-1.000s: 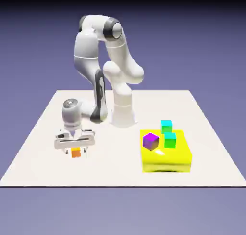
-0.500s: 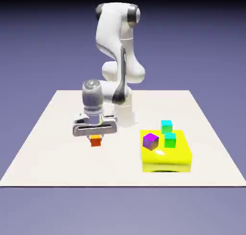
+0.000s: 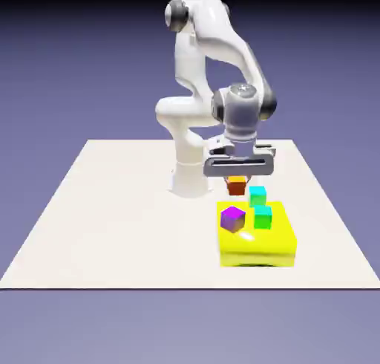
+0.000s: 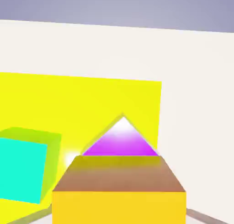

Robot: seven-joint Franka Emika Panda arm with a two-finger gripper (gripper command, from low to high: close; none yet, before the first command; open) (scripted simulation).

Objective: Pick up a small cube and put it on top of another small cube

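- The jaws are pinched on the small orange cube point(image 3: 237, 185), which hangs under the gripper point(image 3: 237, 183) clear of the table point(image 3: 111, 229); in the hand view the cube point(image 4: 119, 191) fills the bottom middle and hides most of the fingertips.
- The gripper points down, above the far edge of the yellow block point(image 3: 256, 245).
- In the exterior view a cyan-green cube point(image 3: 257, 195) sits just to the right of and below the held cube, on the block's top at its far edge.
- A second cyan-green cube point(image 3: 263, 217) and a purple cube point(image 3: 232, 218) rest on the block's top.
- In the hand view the purple cube point(image 4: 121, 141) shows just beyond the orange one, a cyan-green cube point(image 4: 23, 168) to its left.
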